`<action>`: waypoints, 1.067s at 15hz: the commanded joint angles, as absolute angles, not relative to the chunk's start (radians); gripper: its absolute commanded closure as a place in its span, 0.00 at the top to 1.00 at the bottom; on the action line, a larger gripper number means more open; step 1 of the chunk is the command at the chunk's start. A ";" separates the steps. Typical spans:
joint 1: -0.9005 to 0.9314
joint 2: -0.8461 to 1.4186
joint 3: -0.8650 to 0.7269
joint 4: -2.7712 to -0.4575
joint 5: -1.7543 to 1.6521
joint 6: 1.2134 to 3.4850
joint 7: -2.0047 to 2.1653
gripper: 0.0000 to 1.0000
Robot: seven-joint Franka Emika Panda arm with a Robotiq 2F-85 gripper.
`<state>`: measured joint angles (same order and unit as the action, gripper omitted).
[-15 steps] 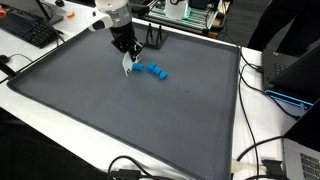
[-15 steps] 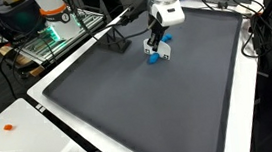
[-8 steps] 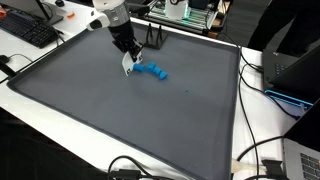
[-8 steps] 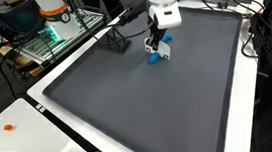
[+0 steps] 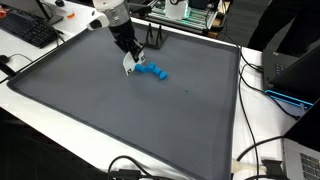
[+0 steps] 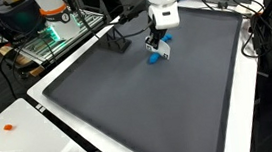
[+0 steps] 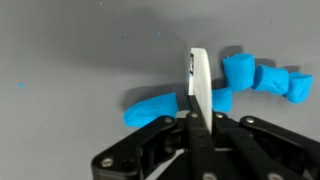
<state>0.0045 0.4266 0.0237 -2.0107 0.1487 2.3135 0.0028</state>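
Observation:
A blue object made of several lumpy segments in a bent chain (image 5: 155,71) lies on the dark grey mat (image 5: 120,120), towards its far side. My gripper (image 5: 134,57) stands over the chain's left end, pointing down, with its fingers nearly together. In the wrist view a thin white blade in the gripper (image 7: 200,62) shows as one white strip across the blue object (image 7: 150,108), which stretches out on both sides of it. The blade is held between the jaws. Whether the tips touch the blue object I cannot tell. In an exterior view the gripper (image 6: 157,48) hides most of the blue object (image 6: 154,57).
The mat sits on a white table (image 5: 40,110). A keyboard (image 5: 30,30) lies at the far left. Cables (image 5: 262,150) and a laptop (image 5: 300,70) crowd one side. A small black open frame (image 6: 118,43) stands on the mat near the gripper. A rack (image 6: 56,28) stands beyond the edge.
The gripper has shifted only very slightly by the blue object. The blue segment beside the blade has been pushed against the rest of the chain.

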 commanded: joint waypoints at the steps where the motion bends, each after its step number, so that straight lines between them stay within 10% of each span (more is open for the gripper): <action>1: -0.006 0.412 0.031 -2.033 0.173 2.274 0.024 0.01; 16: -0.022 0.168 -0.003 -2.182 0.333 2.221 0.250 0.01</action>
<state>-0.0271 0.2529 0.0118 -2.1011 0.3049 2.2432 0.1540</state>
